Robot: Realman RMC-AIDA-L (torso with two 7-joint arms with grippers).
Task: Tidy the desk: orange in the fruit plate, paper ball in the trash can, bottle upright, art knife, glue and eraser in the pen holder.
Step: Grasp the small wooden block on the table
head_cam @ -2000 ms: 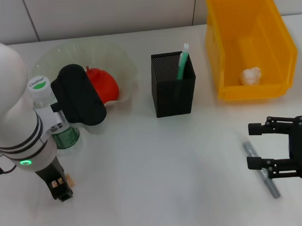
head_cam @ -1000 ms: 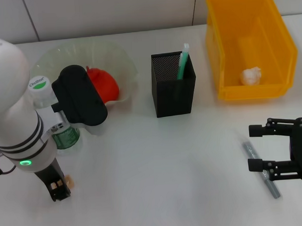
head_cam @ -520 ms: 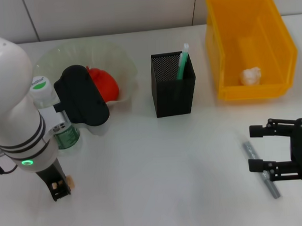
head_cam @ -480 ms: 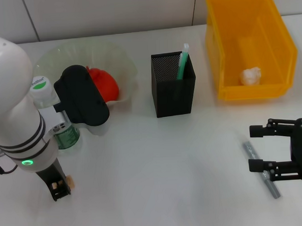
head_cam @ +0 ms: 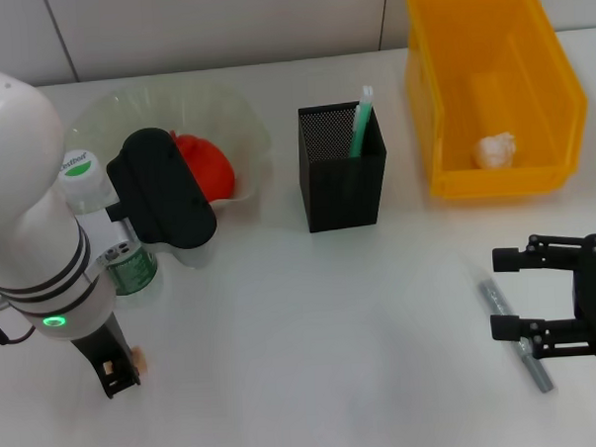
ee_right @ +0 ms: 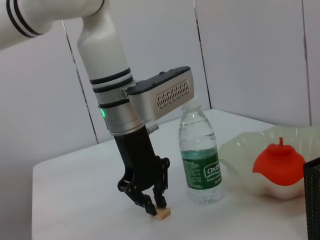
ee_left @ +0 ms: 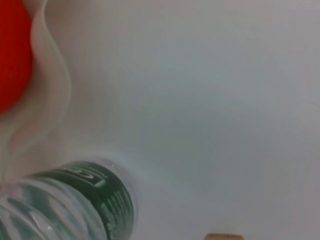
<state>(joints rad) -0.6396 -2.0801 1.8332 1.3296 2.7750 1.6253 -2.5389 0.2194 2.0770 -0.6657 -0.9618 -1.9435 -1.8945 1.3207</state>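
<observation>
My left gripper (head_cam: 115, 375) (ee_right: 154, 205) is low over the table at the front left, its tips closed on the small tan eraser (head_cam: 138, 361) (ee_right: 161, 213) that lies on the table. The eraser's edge also shows in the left wrist view (ee_left: 223, 236). The bottle (head_cam: 100, 227) (ee_right: 202, 155) stands upright behind it. The orange (head_cam: 203, 168) lies in the fruit plate (head_cam: 244, 122). My right gripper (head_cam: 499, 292) is open above the grey art knife (head_cam: 521, 347). The black pen holder (head_cam: 343, 182) holds a green stick (head_cam: 359, 124).
The yellow trash bin (head_cam: 436, 99) at the back right holds the paper ball (head_cam: 495, 151). The left arm's white body (head_cam: 27, 245) covers the table's left side. Bare table lies between the pen holder and the two grippers.
My left gripper has closed on the eraser, which stays on the table. The right gripper and the other things have not moved.
</observation>
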